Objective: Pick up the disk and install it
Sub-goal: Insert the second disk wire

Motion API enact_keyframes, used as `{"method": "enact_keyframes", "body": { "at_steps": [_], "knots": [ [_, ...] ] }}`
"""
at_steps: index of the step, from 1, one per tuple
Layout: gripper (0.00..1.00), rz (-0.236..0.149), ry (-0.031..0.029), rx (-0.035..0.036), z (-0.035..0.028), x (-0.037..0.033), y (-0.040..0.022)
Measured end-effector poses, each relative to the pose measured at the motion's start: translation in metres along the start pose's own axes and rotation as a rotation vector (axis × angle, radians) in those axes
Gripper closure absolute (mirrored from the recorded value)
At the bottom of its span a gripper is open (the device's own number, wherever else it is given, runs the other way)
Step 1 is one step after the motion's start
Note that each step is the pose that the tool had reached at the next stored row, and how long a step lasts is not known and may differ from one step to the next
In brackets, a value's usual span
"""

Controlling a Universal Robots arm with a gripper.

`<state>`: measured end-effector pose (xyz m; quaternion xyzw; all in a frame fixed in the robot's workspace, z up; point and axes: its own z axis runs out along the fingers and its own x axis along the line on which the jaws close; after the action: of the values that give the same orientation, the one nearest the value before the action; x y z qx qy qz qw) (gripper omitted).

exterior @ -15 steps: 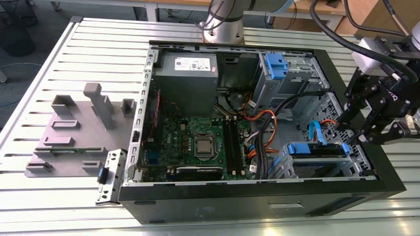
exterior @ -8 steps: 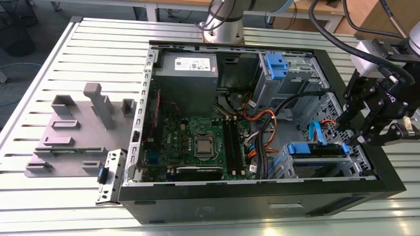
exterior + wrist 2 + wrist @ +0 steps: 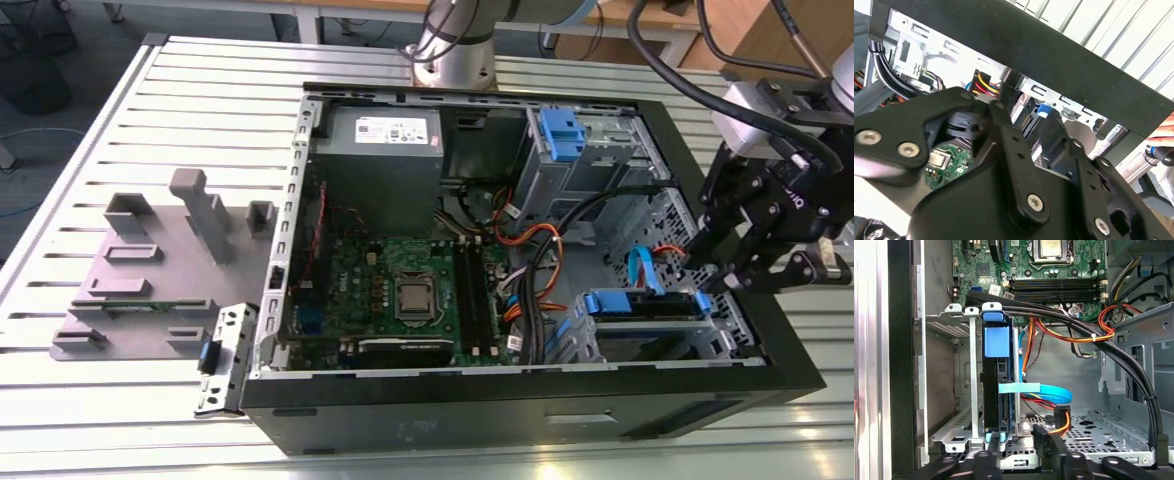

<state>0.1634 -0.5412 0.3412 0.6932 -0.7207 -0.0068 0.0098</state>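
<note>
At the exterior view's left, a grey fixture block (image 3: pixel 160 270) is seen lying on the slatted desk (image 3: pixel 80 150), with a loose metal bracket (image 3: pixel 220 355) just beside the open computer case (image 3: pixel 534 400). Inside the case, the motherboard (image 3: pixel 400 290) lies flat, and the grey power supply (image 3: pixel 380 140) is set toward 12 o'clock from it. The disk (image 3: pixel 647 305) is seated in the drive cage at about 4 o'clock from the motherboard, its long axis running across the exterior view and its blue handle end turned toward the board. In the first wrist view the disk (image 3: pixel 999 375) is seen on edge in the cage, blue handle end (image 3: pixel 998 340) toward the motherboard, with a blue cable (image 3: pixel 1049 390) curving beside it. The claw (image 3: pixel 754 270) hangs at the case's wall at the exterior view's right, just beside the disk; whether its fingers are spread, or touch the disk, cannot be told.
</note>
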Motion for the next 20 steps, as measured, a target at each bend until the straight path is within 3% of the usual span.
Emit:
{"method": "enact_keyframes", "body": {
  "at_steps": [1, 3, 5, 6, 10, 11, 17, 18, 20],
  "knots": [
    [0.49, 0.000, 0.0000, 0.0000, 0.0000, 0.0000, 0.0000],
    [0.62, 0.000, 0.0000, 0.0000, 0.0001, 0.0000, 0.0000],
    [0.62, 0.000, 0.0000, 0.0000, 0.0001, 0.0000, 0.0000],
    [0.68, 0.000, 0.0000, 0.0000, 0.0001, 0.0000, 0.0000],
    [0.69, 0.000, 0.0000, 0.0001, 0.0002, 0.0000, 0.0000],
    [0.76, 0.000, 0.0000, 0.0000, 0.0002, 0.0000, 0.0000],
    [0.77, 0.000, 0.0000, 0.0000, 0.0003, 0.0000, 0.0000],
    [0.84, 0.000, 0.0000, 0.0000, 0.0004, 0.0000, 0.0000],
    [0.84, 0.000, 0.0000, 0.0000, 0.0004, 0.0000, 0.0000]
  ]
}}
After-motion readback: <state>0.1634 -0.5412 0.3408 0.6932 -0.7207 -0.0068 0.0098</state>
